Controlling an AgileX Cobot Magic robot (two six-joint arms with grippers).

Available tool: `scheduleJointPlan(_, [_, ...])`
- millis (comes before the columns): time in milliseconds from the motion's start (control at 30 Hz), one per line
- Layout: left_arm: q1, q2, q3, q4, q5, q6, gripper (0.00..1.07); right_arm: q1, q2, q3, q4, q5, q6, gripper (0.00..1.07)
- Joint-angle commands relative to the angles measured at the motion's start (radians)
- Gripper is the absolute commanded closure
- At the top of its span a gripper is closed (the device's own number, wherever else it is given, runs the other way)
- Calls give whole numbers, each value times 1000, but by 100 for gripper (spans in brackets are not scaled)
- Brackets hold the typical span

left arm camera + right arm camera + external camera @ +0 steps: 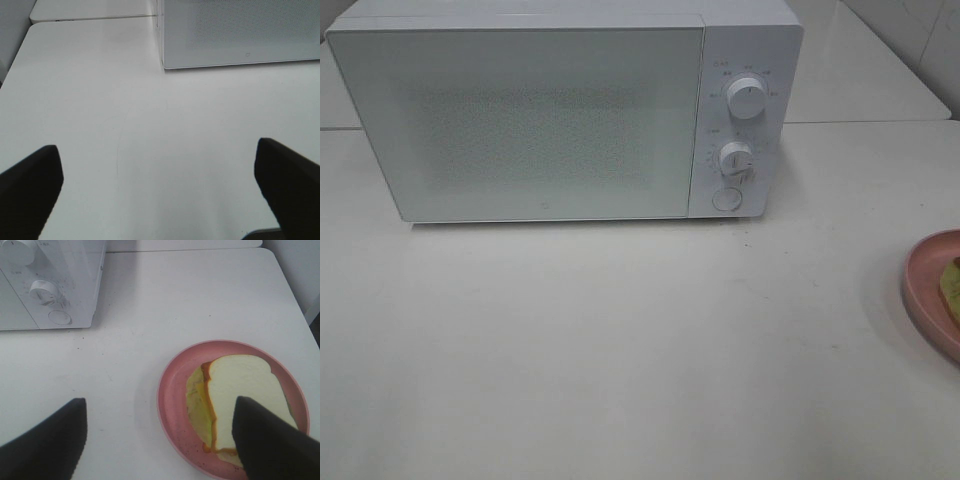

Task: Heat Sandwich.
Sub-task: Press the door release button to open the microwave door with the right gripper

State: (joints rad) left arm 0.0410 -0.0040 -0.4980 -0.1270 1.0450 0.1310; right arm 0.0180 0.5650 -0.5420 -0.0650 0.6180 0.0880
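Note:
The sandwich (235, 390), white bread with tan crust and yellow-green filling, lies on a round pink plate (172, 385); in the exterior high view only a sliver of the sandwich (952, 288) and the plate's edge (923, 285) show at the far right. The white microwave (550, 110) stands at the back with its door shut. My right gripper (160, 440) is open above the table, one finger (265, 440) over the sandwich's near part. My left gripper (160, 185) is open and empty over bare table in front of the microwave's left corner (165, 60). Neither gripper shows in the exterior high view.
The microwave has two white dials (747, 100) (735, 158) and a round button (726, 198) on its right panel. The white table (620, 350) stretches in front of it. A second table surface (880, 70) lies behind at the right.

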Motion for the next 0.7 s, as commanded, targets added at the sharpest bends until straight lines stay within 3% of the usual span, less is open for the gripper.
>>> scheduleJointPlan(33, [0, -27, 1, -8, -15, -7, 5, -7, 46, -5, -3, -62, -2, 31])
scheduleJointPlan(700, [0, -27, 1, -8, -15, -7, 5, -7, 362, -5, -2, -450, 1, 31])
